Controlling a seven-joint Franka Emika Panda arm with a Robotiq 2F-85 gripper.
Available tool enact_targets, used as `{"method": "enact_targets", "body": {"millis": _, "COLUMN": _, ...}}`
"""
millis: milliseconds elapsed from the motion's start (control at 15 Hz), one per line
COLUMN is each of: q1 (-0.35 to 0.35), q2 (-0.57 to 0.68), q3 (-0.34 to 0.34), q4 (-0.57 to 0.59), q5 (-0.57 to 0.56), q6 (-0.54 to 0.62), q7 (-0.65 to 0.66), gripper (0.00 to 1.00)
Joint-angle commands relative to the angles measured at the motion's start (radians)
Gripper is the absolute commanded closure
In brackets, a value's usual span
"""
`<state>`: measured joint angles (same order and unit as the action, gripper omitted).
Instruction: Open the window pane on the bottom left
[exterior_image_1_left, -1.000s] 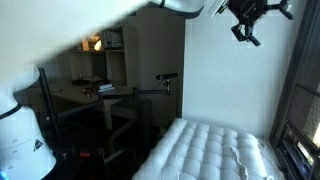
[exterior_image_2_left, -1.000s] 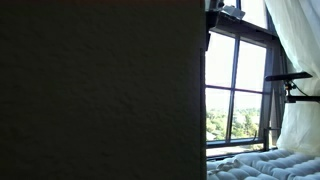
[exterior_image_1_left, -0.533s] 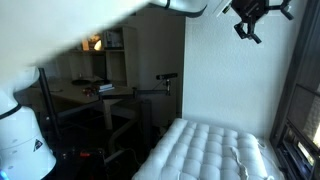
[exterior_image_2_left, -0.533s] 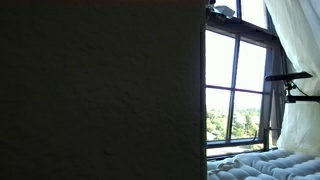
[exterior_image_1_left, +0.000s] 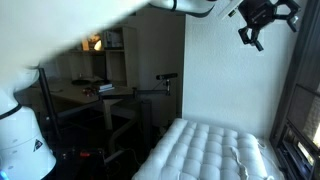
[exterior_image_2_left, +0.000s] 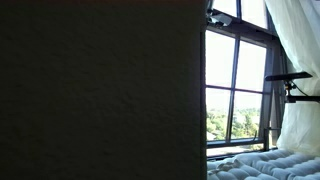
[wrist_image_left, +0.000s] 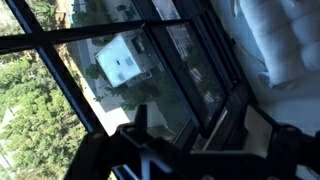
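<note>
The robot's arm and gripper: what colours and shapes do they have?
In an exterior view, the arm has a smooth, rounded white shell. The gripper at its end is black and angular. The wrist view shows it only as a dark silhouette. A small black triangular marking can be made out on the white shell.

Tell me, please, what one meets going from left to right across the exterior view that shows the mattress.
From the left: white rounded object → glowing lamp → black stand → tool → dark window frame.
</note>
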<state>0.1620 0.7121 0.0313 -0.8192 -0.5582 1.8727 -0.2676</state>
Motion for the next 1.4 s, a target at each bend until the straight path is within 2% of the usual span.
{"method": "enact_targets", "body": {"millis": 0, "q1": 0.030, "q2": 0.070, "q3": -0.060, "q4": 0.135, "q5": 0.030, "q6": -0.085, "q7": -0.030, "gripper": 0.00}}
{"method": "enact_targets", "body": {"millis": 200, "q1": 0.032, "q2": 0.107, "q3": -0.079, "q4": 0.190, "q5": 0.052, "q6": -0.121, "q7": -0.037, "gripper": 0.00}}
{"method": "enact_targets", "body": {"millis": 267, "q1": 0.017, "q2": 0.112, "q3": -0.051, "q4": 0.194, "q5": 0.037, "q6": -0.129, "q7": -0.031, "gripper": 0.00}}
{"method": "enact_targets", "body": {"millis": 400, "q1": 0.020, "q2": 0.121, "q3": -0.048, "q4": 0.205, "q5": 0.039, "q6": -0.152, "q7": -0.038, "gripper": 0.00}}
{"method": "enact_targets", "body": {"millis": 467, "q1": 0.017, "q2": 0.090, "q3": -0.051, "q4": 0.137, "q5": 0.026, "q6": -0.101, "q7": -0.003, "gripper": 0.00}}
{"method": "enact_targets", "body": {"millis": 933, "q1": 0.021, "q2": 0.087, "q3": -0.041, "q4": 0.135, "q5": 0.027, "q6": -0.091, "q7": -0.012, "gripper": 0.00}}
{"method": "enact_targets", "body": {"millis": 1333, "q1": 0.012, "q2": 0.123, "q3": -0.018, "q4": 0.133, "q5": 0.047, "q6": -0.190, "q7": -0.064, "gripper": 0.00}}
